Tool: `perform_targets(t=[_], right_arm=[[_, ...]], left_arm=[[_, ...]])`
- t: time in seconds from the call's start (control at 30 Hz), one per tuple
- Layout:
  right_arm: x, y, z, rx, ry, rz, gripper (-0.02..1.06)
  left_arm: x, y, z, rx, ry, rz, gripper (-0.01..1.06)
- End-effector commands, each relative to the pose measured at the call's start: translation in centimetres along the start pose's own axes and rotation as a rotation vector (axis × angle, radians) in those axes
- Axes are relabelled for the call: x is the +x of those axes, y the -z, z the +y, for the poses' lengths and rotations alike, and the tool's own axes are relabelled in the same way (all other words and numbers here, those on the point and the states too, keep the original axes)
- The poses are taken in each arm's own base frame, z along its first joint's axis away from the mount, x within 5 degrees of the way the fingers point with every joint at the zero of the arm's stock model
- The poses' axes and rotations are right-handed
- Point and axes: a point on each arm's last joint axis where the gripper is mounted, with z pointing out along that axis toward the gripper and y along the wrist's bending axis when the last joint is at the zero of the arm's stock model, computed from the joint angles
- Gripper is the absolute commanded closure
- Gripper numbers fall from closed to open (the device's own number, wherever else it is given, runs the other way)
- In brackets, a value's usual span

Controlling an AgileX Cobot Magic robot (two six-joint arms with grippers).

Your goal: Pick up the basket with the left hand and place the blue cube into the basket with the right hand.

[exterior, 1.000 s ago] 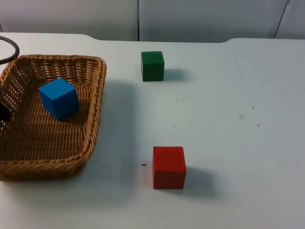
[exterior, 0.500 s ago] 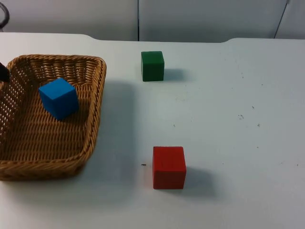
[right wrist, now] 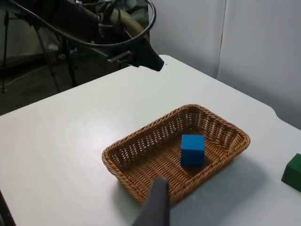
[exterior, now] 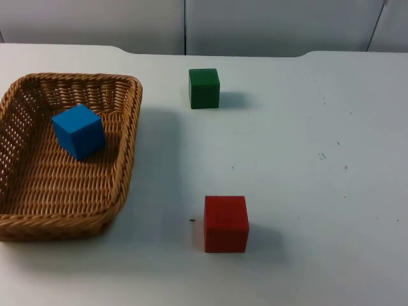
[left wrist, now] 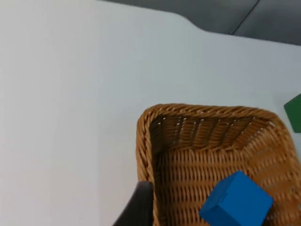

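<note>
— Where is the blue cube (exterior: 78, 131)?
— Inside the basket (exterior: 121, 166), at nine o'clock on the table (exterior: 306, 159).
— And the left hand (right wrist: 149, 60)?
— Raised beyond it; partly open. The basket looks light and stiff; its rim suits gripping.

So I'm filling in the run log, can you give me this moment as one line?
blue cube: in basket | basket: on table | left gripper: above table beyond basket, holding nothing | green cube, red cube: on table

left pincer (right wrist: 153, 62): black, tapered, on black arm. right pincer fingertip (right wrist: 156, 203): dark grey, slim, smooth.
</note>
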Motion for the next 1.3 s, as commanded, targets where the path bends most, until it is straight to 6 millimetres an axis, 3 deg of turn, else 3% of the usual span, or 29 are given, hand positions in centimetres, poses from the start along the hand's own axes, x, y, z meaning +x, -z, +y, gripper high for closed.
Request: perform_targets(t=[0.0,0.23,0.53,0.67,0.7,0.83,1.03,1.27], right_arm=[[0.1,0.1,0.1,-0.003,0.03,-0.002,0.28],[0.1,0.1,0.0,-0.002,0.108,-0.003,0.28],[0.2,0.0,0.0,-0.002,0.135,0.004,0.28],[0.8,-0.3,0.1,-0.008,0.139,0.004,0.28],[0.8,-0.3,0.1,-0.008,0.139,0.004,0.28],[3.2,-1.7,0.5,-0.036,0.086,-0.003,0.28],[5.2,-2.2,0.7,-0.049,0.062,0.046,0.28],[5.5,-1.0,0.6,-0.047,0.07,0.069,0.28]], left_arm=[[-0.5,1.8,-1.2,0.022,-0.009,-0.015,0.17],[-0.9,6.7,-4.5,0.113,-0.069,-0.035,0.17],[0.9,11.8,-8.0,0.21,-0.141,-0.049,0.17],[4.6,14.7,-9.5,0.202,-0.2,-0.088,0.17],[4.6,14.7,-9.5,0.202,-0.2,-0.088,0.17],[8.0,17.1,-10.4,0.151,-0.229,-0.127,0.17],[10.6,20.5,-11.4,0.055,-0.242,-0.189,0.17],[11.8,20.8,-11.6,0.07,-0.237,-0.126,0.17]])
